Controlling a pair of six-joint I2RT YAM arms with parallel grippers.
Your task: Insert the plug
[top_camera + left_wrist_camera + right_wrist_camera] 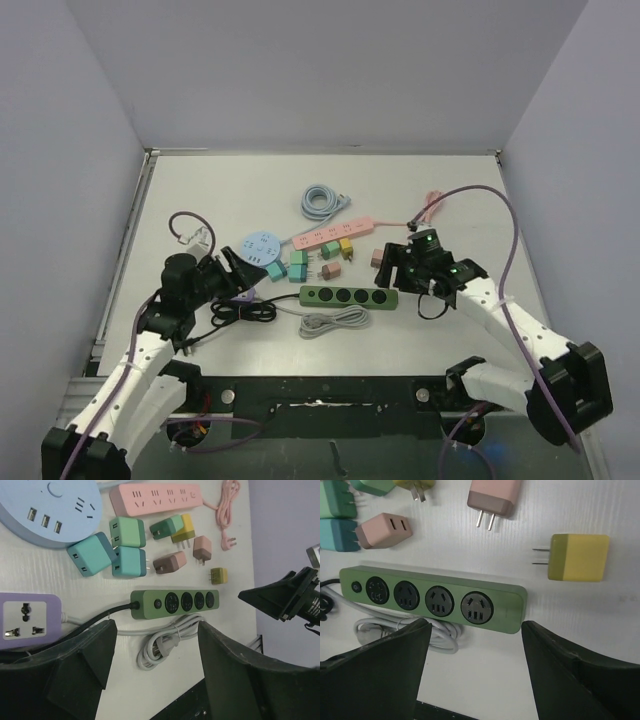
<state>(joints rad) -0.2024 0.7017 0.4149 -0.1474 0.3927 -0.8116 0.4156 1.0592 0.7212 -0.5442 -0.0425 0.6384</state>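
Bright, even light, sharp focus; soft shadow beneath the green power strip.

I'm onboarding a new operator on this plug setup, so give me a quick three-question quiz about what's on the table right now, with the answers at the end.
1. True or false: the right gripper is holding a plug.
2. How many round sockets does the green power strip have?
3. Fill in the blank: the coiled cable lying beside the strip, on the side nearer the arms, is ___ in colour.

Key: 1 false, its jaws are open and empty. 2 four. 3 white.
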